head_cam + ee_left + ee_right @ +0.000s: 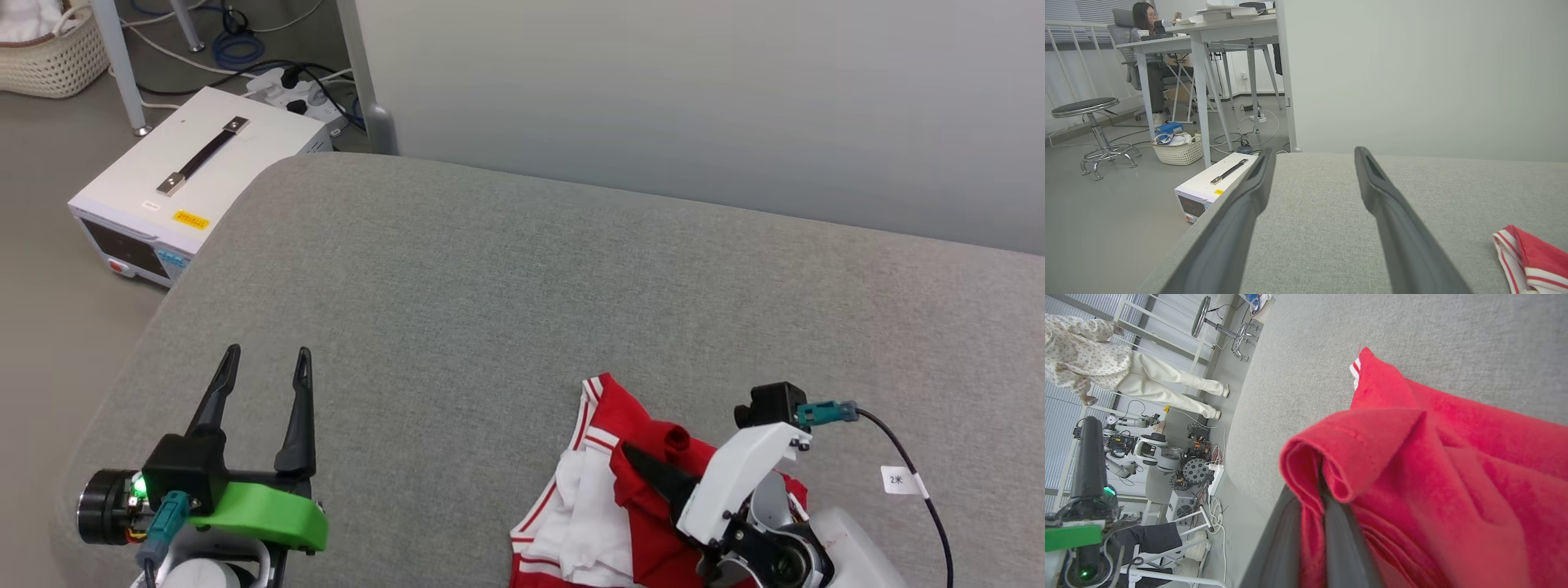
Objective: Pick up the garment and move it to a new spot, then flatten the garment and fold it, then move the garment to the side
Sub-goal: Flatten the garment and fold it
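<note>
Though bunched, just one garment (624,420)

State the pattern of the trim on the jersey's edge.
The trim on the jersey is red-and-white striped, clearest in the head view.

Grey upholstered surface (490,286), pale wall (694,98), grey floor (41,269), white desks (1220,30), stool (1084,105)

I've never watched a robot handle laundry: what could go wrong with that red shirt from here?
The right claw pinches a small fold of the shirt, so it might slip free when lifted. The shirt lies crumpled, so it may hang twisted, hard to flatten. The left claw stands open, apart, giving no support.
</note>
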